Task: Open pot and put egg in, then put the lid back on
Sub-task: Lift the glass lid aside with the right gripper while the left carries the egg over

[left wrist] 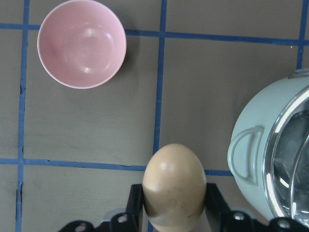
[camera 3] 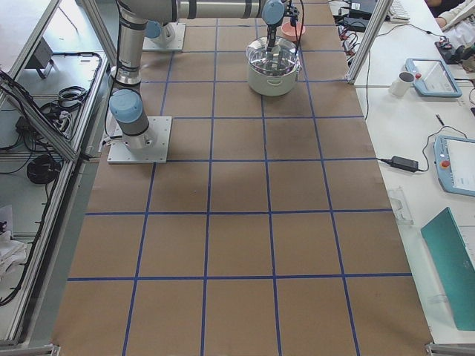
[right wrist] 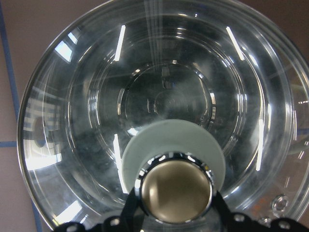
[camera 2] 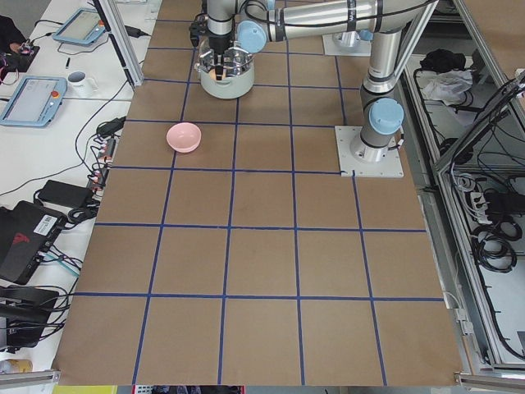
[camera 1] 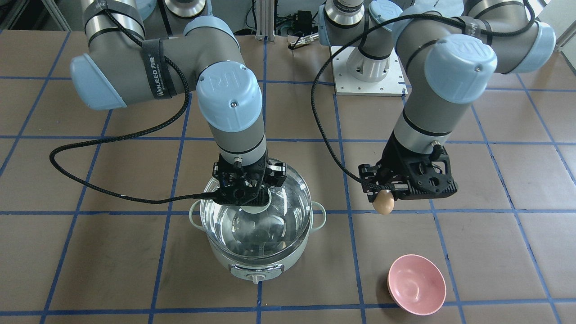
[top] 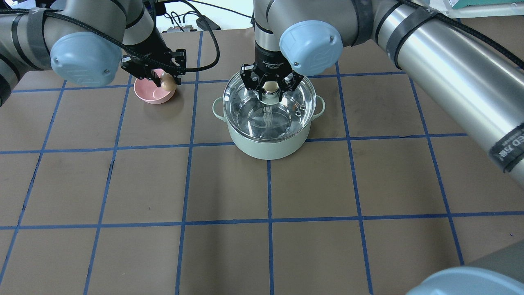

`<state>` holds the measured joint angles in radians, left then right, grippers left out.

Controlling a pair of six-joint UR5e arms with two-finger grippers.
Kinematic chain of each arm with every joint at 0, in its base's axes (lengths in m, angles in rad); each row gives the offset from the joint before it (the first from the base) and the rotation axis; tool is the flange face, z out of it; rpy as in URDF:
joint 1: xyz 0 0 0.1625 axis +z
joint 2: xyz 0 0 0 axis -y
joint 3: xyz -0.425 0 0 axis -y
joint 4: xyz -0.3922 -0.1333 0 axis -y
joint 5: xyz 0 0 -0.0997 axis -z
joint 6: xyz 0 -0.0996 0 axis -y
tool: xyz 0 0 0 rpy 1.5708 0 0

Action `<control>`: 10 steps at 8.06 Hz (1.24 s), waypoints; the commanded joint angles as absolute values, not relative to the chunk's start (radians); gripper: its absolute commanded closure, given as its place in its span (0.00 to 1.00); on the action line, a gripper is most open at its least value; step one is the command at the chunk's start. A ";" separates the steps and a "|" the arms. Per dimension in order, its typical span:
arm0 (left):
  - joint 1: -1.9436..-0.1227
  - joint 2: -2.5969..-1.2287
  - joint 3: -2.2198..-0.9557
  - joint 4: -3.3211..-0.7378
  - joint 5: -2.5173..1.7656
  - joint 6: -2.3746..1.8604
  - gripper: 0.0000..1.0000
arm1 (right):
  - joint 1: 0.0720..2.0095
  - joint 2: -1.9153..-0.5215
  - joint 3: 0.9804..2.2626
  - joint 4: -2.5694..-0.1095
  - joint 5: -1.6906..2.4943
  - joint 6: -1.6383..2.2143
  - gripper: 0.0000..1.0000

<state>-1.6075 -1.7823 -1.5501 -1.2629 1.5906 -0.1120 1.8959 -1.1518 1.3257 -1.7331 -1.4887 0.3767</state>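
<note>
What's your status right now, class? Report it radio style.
Left gripper shut on egg, aloft beside pot. Right gripper shut on lid, which covers pot. Lid still between egg and pot's inside.

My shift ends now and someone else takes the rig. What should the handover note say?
Left gripper: shut on the egg, held in the air near the pink bowl, beside the pot.
Right gripper: shut on the knob of the lid, which covers the pot; seated or just lifted, I cannot tell.
Done: egg picked up, lid gripped.
To do: take lid off, put egg in, put lid back.
</note>
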 commanded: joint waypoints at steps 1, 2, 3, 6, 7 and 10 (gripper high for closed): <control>-1.646 -1.766 -1.548 -1.310 1.620 -0.144 0.95 | 1.878 -1.216 1.322 -1.678 -1.491 0.318 1.00; -1.649 -1.767 -1.549 -1.310 1.611 -0.153 0.95 | 1.846 -1.245 1.322 -1.649 -1.503 0.254 1.00; -1.649 -1.769 -1.549 -1.309 1.603 -0.194 0.95 | 1.779 -1.285 1.325 -1.607 -1.502 0.194 1.00; -1.675 -1.804 -1.549 -1.270 1.540 -0.279 0.99 | 1.594 -1.368 1.333 -1.488 -1.525 -0.030 1.00; -1.727 -1.834 -1.548 -1.168 1.531 -0.310 0.99 | 1.559 -1.382 1.335 -1.479 -1.529 -0.079 1.00; -1.902 -1.987 -1.546 -0.942 1.532 -0.490 0.99 | 1.476 -1.391 1.338 -1.477 -1.568 -0.207 1.00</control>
